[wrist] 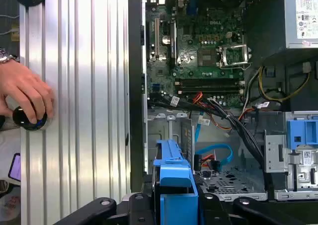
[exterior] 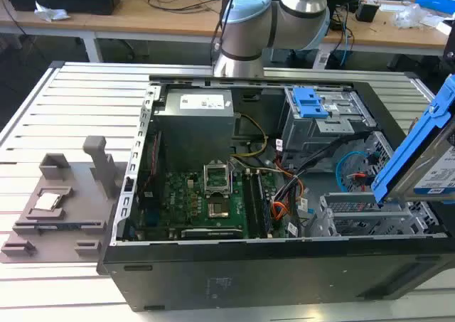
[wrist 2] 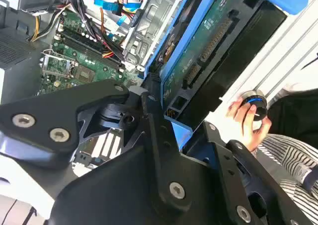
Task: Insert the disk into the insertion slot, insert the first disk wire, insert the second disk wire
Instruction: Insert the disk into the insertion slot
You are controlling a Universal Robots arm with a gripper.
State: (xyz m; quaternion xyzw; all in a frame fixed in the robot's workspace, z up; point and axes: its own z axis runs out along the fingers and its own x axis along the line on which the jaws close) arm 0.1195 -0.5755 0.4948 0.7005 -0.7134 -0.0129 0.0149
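The disk (exterior: 426, 158), a flat drive in a bright blue carrier, hangs tilted at the exterior view's right edge. It sits above the open computer case and clear of it. Its green circuit-board underside (wrist 2: 198, 61) shows in the second wrist view. My gripper (wrist 2: 181, 125) is shut on the disk, with its black fingers (wrist 2: 149, 111) clamping the blue frame (wrist: 174, 175). The insertion slot (exterior: 355, 215), a silver perforated cage (wrist: 223, 183), lies just below the disk and apart from it. A loose blue flat cable (wrist: 218, 153) and red-orange wires (exterior: 281, 208) lie beside the cage.
A taller grey cage with blue clips (exterior: 313, 109) stands behind the slot. The motherboard (exterior: 206, 201) and power supply (exterior: 195, 123) take up the rest of the case. A person's hand (wrist: 25, 96) rests on a black knob (wrist: 30, 118) on the slatted table. A grey fixture (exterior: 64, 201) sits at the exterior view's left.
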